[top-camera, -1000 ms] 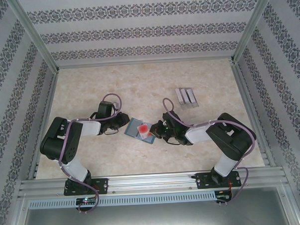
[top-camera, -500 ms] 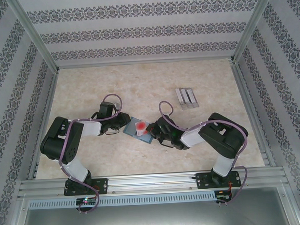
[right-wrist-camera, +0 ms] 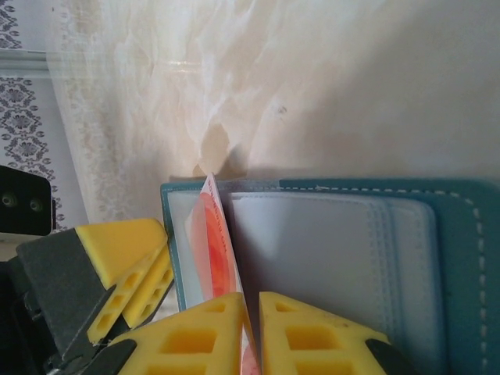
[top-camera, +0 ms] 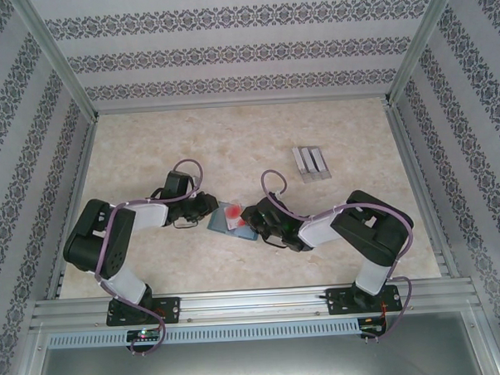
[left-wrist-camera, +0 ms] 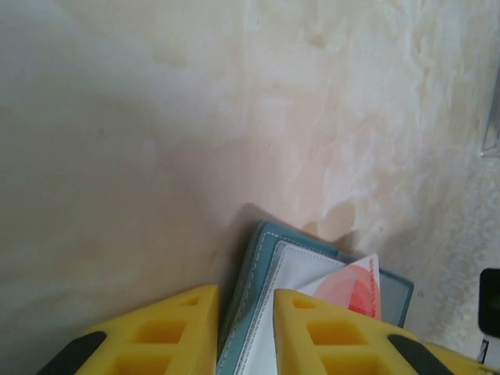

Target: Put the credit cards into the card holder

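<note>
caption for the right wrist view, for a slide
red card on edge between the right gripper's fingers, standing between the pale leaves of the open teal wallet

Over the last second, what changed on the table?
The right gripper moved left, carrying the red card further in between the leaves of the card holder. The left gripper stayed on the card holder's edge, and the clear stand kept its place.

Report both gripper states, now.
Left gripper: part open around the edge of the card holder.
Right gripper: slightly open around the red card, which stands on edge in the card holder.
</note>
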Tool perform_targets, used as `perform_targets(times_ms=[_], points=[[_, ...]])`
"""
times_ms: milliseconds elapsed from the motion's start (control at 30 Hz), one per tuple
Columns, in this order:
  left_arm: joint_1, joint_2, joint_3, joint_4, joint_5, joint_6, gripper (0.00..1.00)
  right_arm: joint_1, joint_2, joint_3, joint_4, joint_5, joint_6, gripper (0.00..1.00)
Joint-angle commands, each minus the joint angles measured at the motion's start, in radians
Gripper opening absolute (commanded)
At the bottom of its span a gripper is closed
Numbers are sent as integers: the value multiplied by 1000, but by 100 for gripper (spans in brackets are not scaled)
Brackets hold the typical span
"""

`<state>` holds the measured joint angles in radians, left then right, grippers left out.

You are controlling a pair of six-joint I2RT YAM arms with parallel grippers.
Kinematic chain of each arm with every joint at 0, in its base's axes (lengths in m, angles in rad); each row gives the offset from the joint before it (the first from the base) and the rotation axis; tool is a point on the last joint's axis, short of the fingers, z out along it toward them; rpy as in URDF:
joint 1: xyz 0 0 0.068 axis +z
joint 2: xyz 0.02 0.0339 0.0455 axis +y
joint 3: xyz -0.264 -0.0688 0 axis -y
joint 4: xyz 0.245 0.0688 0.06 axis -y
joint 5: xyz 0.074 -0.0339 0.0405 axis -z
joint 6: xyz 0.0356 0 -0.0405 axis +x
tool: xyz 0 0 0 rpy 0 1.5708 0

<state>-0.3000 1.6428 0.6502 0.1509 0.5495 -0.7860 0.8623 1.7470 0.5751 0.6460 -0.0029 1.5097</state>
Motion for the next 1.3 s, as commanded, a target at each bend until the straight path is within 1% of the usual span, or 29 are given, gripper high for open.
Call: perform_targets(times_ms=[0, 167, 300, 400, 467, 533, 567, 633, 733, 933, 1067, 1267], points=[[-27, -23, -40, -104, 92, 21, 26, 16, -6, 13, -51, 40, -2, 13], [-25, -70, -79, -119, 100, 6, 26, 49, -17, 9, -75, 79, -9, 4], [-27, -128, -110, -156, 84, 15, 27, 67, 4, 13, -68, 79, -16, 2], [-26, -129, -108, -193, 72, 53, 27, 72, 12, 5, -59, 79, -19, 2], [-27, -98, -95, -215, 80, 75, 23, 73, 11, 3, -47, 76, -49, 2], [-27, -62, -99, -186, 108, 68, 18, 80, 3, 12, -66, 99, -143, 0], [-27, -52, -101, -171, 119, 57, 17, 81, 0, 12, -76, 104, -151, 0], [-27, -41, -103, -156, 129, 44, 15, 84, -6, -3, -37, 98, -192, 0], [-27, -50, -105, -172, 99, 54, 12, 92, -48, 8, -122, 132, -274, 0], [-27, -37, -81, -240, 53, 104, 7, 90, -108, 22, -186, 146, -431, 0], [-28, -13, -78, -225, 59, 99, 5, 89, -90, 29, -177, 139, -451, 0], [-27, 11, -84, -207, 59, 90, 1, 89, -50, 3, -111, 137, -470, 0]])
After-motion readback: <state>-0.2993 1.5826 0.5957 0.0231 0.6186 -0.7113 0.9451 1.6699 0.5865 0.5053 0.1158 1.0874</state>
